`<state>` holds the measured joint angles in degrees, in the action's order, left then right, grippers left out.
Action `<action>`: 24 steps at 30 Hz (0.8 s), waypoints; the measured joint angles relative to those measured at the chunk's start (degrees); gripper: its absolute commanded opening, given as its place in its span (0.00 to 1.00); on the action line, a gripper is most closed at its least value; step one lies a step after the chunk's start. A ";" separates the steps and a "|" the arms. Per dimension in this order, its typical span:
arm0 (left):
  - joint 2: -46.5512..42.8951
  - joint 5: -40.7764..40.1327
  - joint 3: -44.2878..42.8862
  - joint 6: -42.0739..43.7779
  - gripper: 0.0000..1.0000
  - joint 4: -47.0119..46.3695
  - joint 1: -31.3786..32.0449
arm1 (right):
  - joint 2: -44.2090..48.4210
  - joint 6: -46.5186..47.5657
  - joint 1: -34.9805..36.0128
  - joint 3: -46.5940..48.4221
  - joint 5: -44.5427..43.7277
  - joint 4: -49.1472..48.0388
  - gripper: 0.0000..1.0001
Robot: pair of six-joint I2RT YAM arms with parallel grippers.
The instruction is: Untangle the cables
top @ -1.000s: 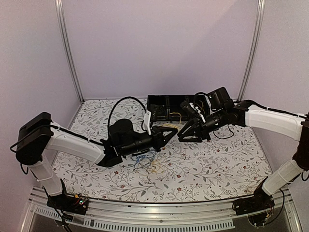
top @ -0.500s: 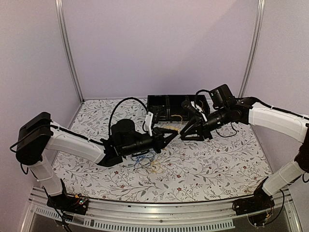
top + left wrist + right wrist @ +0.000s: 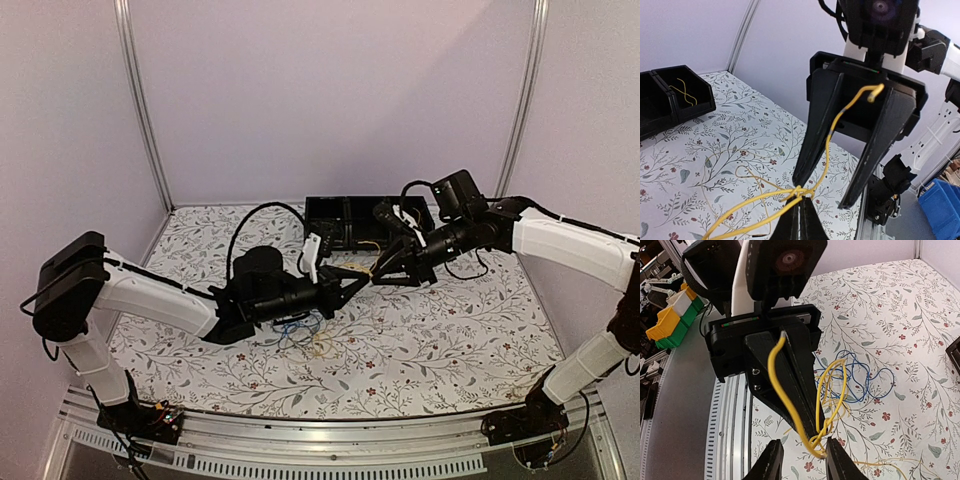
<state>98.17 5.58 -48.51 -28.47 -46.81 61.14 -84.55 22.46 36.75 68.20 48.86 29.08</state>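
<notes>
While the yellow cable (image 3: pixel 826 155) is dangling knotted above the table (image 3: pixel 715 150), I am pinching its tangle with my left gripper (image 3: pixel 800 202) pressed shut; my right gripper (image 3: pixel 802 442) is straddling it, fingers spread, contact unclear, blue cable (image 3: pixel 860 375) lying underneath.

A table (image 3: pixel 450 340) with a floral print fills the lower half of the top view. Black bins (image 3: pixel 335 215) sit at its far edge, centre frame. A small tangle of cables (image 3: pixel 300 335), blue and pale yellow, lies just left of centre, lower down
</notes>
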 measured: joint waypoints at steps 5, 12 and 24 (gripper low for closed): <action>0.00 0.09 -0.11 0.00 0.00 0.39 0.00 | -0.70 -0.42 0.00 0.00 0.76 0.02 0.23; 0.00 0.52 -0.20 0.00 0.00 0.44 0.13 | -0.94 -0.55 -0.02 0.00 1.07 -0.04 0.06; 0.24 -0.17 -0.35 -0.07 0.19 1.60 0.20 | -1.92 -0.72 -0.31 0.00 2.21 -0.11 0.00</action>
<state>98.41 5.41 -48.86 -28.53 -45.21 61.34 -86.48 21.74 36.45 68.20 51.07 28.97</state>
